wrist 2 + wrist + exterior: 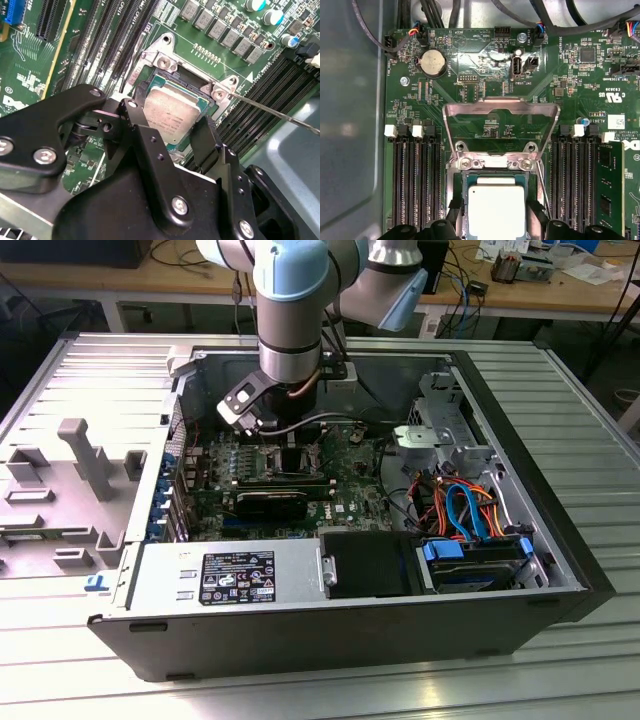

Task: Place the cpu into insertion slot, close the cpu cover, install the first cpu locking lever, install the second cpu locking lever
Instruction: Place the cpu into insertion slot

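Note:
The cpu [169, 116] [496, 210], a silver-topped square chip, sits at the insertion slot [492, 163] on the green board, level with the slot's metal rim. My gripper [172, 131] [495, 220] is straight above it, and the black fingers [136, 120] [536, 217] press on two opposite edges of the chip. The cpu cover [500, 106], a silver frame plate, stands flipped up off the slot. A thin locking lever [272, 114] [543, 192] juts free beside the slot. In the exterior view my gripper [285, 440] reaches down into the open case.
Long black memory slots [415, 180] [572, 180] flank the insertion slot on both sides. The case walls [500, 440] box in the board. A power supply [230, 575], a drive bay [475, 560] and coloured cables [460, 505] lie near the case's front.

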`<state>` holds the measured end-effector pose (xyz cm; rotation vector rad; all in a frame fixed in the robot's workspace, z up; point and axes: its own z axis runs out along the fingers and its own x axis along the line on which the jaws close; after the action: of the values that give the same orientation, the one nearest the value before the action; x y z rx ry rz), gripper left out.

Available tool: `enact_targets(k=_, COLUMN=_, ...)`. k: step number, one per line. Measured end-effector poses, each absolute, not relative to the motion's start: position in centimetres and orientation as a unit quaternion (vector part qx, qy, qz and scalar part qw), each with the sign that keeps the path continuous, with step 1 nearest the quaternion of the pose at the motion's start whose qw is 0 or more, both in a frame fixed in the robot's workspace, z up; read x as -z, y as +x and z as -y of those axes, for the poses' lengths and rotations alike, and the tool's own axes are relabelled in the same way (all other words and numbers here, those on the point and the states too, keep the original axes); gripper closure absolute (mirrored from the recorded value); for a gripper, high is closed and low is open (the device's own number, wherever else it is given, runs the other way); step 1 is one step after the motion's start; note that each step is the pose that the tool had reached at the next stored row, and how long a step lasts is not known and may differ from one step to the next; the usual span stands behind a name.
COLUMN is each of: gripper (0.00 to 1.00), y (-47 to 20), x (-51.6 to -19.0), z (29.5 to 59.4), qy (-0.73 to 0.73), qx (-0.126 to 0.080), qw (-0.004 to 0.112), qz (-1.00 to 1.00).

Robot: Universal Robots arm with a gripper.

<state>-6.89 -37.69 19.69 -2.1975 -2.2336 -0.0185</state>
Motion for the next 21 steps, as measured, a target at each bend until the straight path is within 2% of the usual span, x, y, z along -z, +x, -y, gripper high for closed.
enact_targets(k=21, gripper=0.38, y=-6.92, x=-20.01, z=37.38, qy=-0.701, qx=0.006, qw=0.004, qz=0.713)
